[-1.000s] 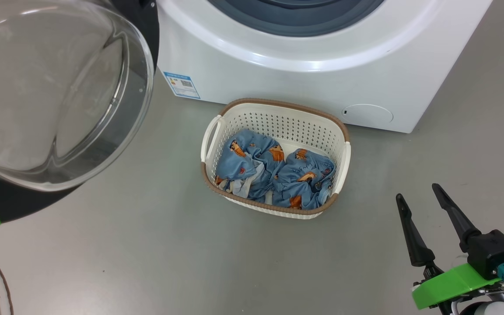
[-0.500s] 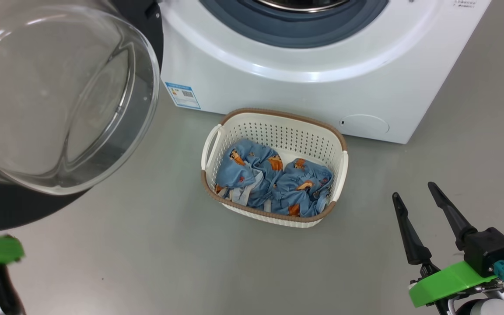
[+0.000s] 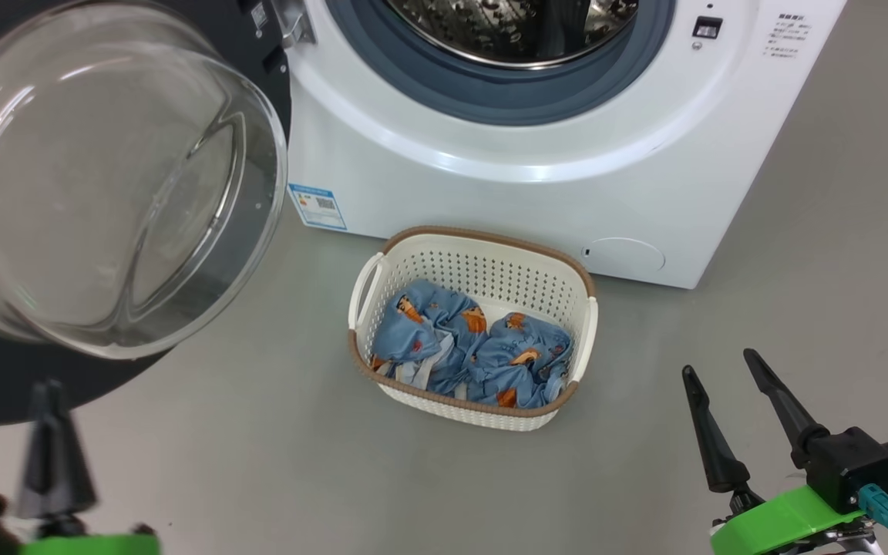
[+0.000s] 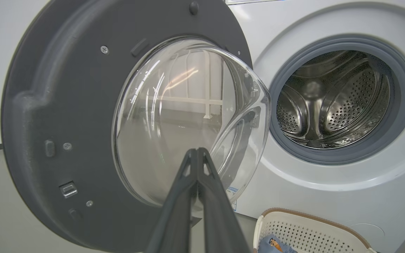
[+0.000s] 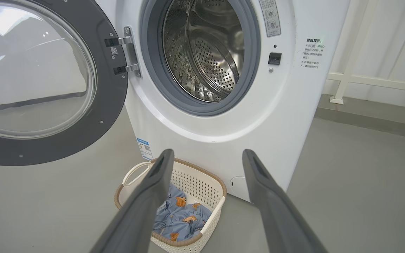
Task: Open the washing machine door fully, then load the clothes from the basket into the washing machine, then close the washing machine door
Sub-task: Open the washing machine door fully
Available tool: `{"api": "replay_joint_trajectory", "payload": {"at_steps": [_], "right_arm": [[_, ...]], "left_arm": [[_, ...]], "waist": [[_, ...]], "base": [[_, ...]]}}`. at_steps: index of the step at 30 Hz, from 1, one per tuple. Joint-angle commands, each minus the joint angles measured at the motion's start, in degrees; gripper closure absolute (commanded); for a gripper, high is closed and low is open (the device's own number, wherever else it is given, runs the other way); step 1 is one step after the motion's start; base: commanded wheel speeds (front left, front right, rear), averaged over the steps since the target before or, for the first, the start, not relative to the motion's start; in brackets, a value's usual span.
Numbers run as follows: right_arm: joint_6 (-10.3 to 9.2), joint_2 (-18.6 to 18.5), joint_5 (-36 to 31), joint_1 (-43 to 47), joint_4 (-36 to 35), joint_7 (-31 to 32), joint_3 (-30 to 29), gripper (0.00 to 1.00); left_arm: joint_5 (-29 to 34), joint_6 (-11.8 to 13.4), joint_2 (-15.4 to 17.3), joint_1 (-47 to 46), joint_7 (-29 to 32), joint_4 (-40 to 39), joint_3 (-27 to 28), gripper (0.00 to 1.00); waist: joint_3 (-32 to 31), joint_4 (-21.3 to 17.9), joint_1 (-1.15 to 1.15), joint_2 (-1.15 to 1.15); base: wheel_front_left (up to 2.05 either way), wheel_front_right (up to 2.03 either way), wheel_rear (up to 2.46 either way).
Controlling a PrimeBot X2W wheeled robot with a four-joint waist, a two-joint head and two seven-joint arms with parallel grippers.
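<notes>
Washing machine door (image 3: 105, 177): swung wide on your left — opening looks done.
Left gripper (image 4: 197, 154): pressed together, empty.
Clothes (image 3: 467, 351): bundled in the basket (image 3: 490, 235), centre floor (image 3: 259, 462).
Right gripper (image 3: 718, 362): spread — you lower it onto the bundle next.

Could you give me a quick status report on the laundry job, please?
Left gripper shut, right gripper open, both empty. Washing machine door wide open. Clothes in the basket, none loaded. Nothing blocking the drum.
</notes>
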Motion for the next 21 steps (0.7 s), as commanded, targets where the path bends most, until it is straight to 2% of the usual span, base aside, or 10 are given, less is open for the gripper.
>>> {"api": "replay_joint_trajectory", "payload": {"at_steps": [1,2,3,4,5,12,21], "right_arm": [[0.09,0.06,0.34,-0.16,-1.53,-0.31,1.66,0.0],[0.09,0.11,0.32,0.02,-1.54,-0.32,1.76,0.0],[0.09,0.15,0.28,0.17,-1.54,-0.31,1.89,0.0],[0.09,0.19,0.21,0.3,-1.57,-0.31,1.98,0.0],[0.09,0.23,0.14,0.44,-1.59,-0.34,2.01,0.0],[0.09,0.9,0.17,1.55,-1.54,-0.65,2.29,0.0],[0.09,1.65,0.22,3.15,-1.29,-0.34,2.83,0.0]], "left_arm": [[0.89,0.07,1.18,0.11,-0.29,-1.88,0.86,1.0],[0.71,0.16,1.17,0.87,-0.29,-2.13,-0.67,0.87],[0.63,0.39,1.16,1.54,-0.29,-2.34,-1.96,0.62],[0.74,0.52,1.16,2.12,-0.29,-2.38,-3.13,0.19],[0.78,0.55,1.16,2.53,-0.29,-2.44,-4.27,0.0],[1.06,0.24,1.15,4.09,1.66,-1.65,-9.55,0.0],[1.09,-0.45,1.41,5.07,3.87,0.26,-12.18,0.0]], "waist": [[-0.55,-0.4,0.0,0.0],[-0.9,-0.59,0.0,0.0],[-1.2,-0.84,0.0,0.0],[-1.47,-1.08,0.0,0.0],[-1.81,-1.33,0.0,0.0],[-4.39,-3.66,0.0,0.0],[-7.64,-8.68,0.0,0.0]], "base": [[0.0,0.0,0.0],[0.0,0.0,0.0],[0.0,0.0,0.0],[0.0,0.0,0.0],[0.0,0.0,0.0],[0.0,0.0,0.0],[0.0,0.0,0.0]]}}
